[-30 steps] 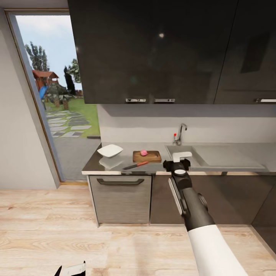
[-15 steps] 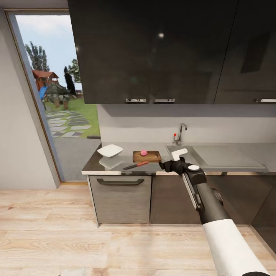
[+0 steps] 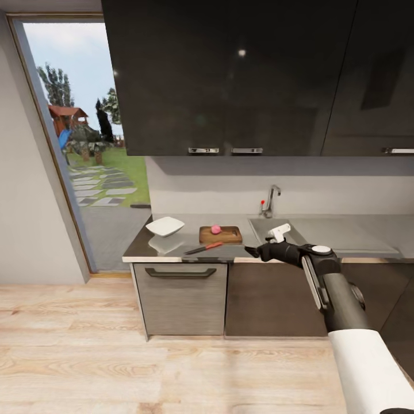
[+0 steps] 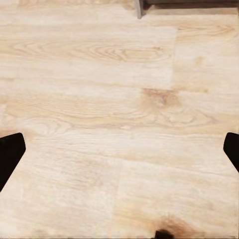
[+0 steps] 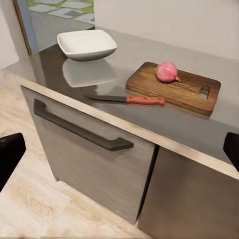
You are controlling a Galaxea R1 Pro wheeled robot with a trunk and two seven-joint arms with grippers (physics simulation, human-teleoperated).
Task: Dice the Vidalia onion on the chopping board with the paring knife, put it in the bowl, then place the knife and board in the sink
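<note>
The Vidalia onion (image 3: 215, 229) (image 5: 167, 72) lies on the chopping board (image 3: 221, 235) (image 5: 174, 90), a brown board on the dark countertop (image 3: 138, 248) (image 5: 189, 124). The paring knife (image 3: 204, 248) (image 5: 127, 99) rests in front of the board, its orange-red handle toward the sink (image 3: 260, 225). Left of the board stands the white bowl (image 3: 165, 226) (image 5: 87, 44). My right gripper (image 3: 251, 250) (image 5: 121, 152) hovers at the counter's front edge, to the right of the knife, open and empty. My left gripper (image 4: 121, 149) is open over the wood floor.
A chrome faucet (image 3: 270, 201) rises behind the sink. Glossy black upper cabinets (image 3: 230, 75) hang above the counter. A grey drawer front with a long black handle (image 3: 180, 272) (image 5: 79, 130) sits under the bowl. A tall glass door (image 3: 86, 132) stands at the left.
My right arm has swung to the right, and its gripper has turned to point left toward the knife. The left gripper's tip has dropped out of the head view's lower edge.
</note>
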